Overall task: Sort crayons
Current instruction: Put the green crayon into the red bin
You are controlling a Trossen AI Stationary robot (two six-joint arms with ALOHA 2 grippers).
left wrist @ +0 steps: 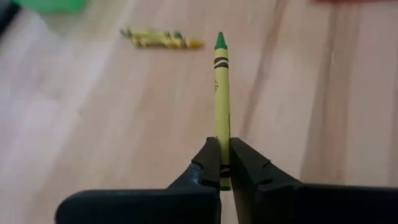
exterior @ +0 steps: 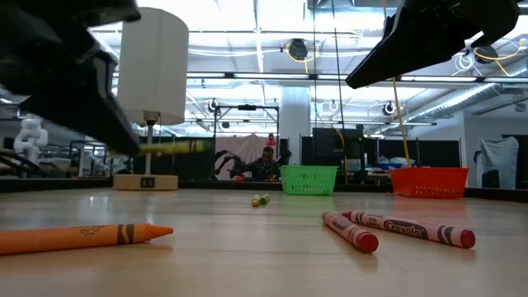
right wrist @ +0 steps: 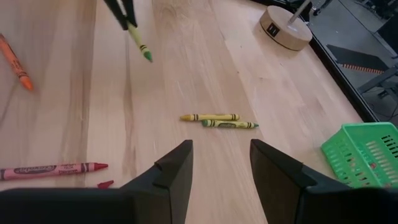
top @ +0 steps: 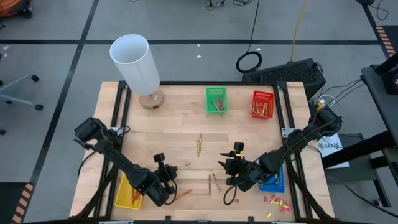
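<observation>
Baskets of plastic mesh are placed on the wooden tabletop [top: 186,124]: crayons are seen in the green basket [top: 216,100], the red basket [top: 263,104] and the yellow basket [top: 129,191]. A thin yellow-green crayon [left wrist: 221,93] is held off the wood by the closed left pincer [left wrist: 224,169]. The right pincer [right wrist: 221,163] is kept open and empty, above the middle.

The table [top: 186,121] centre is largely bare; only a pair of yellow-green crayons [top: 199,145] lies there. At the far edge, passage is blocked by the lamp [top: 138,65] at the left, the green basket [top: 216,100] and the red basket [top: 263,104] at the right. Two red crayons [top: 213,183] lie near, between the arms.
</observation>
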